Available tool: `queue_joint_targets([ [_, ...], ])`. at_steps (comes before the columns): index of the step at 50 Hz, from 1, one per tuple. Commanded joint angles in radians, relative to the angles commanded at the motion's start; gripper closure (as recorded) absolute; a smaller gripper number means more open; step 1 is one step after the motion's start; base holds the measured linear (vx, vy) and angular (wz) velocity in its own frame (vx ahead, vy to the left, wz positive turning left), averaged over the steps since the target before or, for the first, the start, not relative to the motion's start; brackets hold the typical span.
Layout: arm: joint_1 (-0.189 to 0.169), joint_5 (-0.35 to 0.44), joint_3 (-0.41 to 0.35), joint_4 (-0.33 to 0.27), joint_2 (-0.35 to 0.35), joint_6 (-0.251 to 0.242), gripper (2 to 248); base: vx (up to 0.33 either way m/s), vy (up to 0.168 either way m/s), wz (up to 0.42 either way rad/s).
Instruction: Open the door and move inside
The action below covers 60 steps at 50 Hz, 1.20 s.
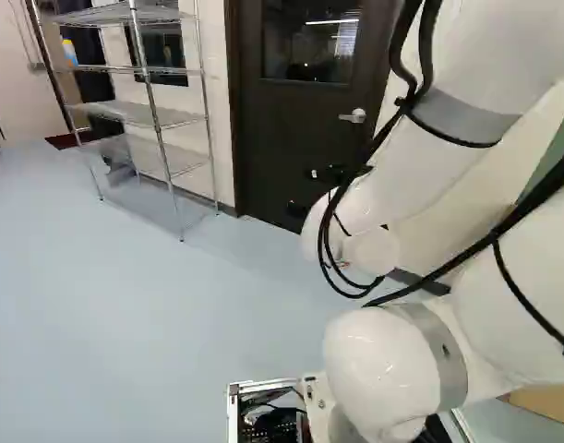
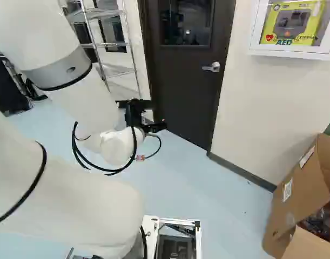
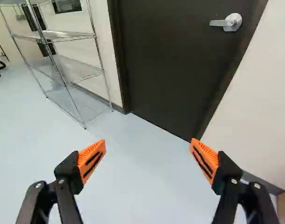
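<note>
Dark, closed door (image 2: 181,81) — window (image 2: 187,22) up high, silver lever handle (image 2: 212,67) — claw (image 2: 157,115) released, fingers (image 3: 92,161) wide apart.

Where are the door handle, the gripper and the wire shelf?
Door handle (image 3: 220,23): wrist view, lever.
Gripper (image 3: 148,157): wrist view, between its fingertips.
Wire shelf (image 1: 152,113): left base view, middle shelf's surface.
</note>
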<state>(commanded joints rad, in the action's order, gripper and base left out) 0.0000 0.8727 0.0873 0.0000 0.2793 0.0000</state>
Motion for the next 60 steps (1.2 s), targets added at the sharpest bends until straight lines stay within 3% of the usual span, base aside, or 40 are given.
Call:
queue_joint_targets([
  [34,0.000,0.000,0.000,0.000,0.000,0.000,3,0.087,0.002,0.002],
  [60,0.000,0.000,0.000,0.000,0.000,0.000,3,0.168,-0.035,-0.183],
])
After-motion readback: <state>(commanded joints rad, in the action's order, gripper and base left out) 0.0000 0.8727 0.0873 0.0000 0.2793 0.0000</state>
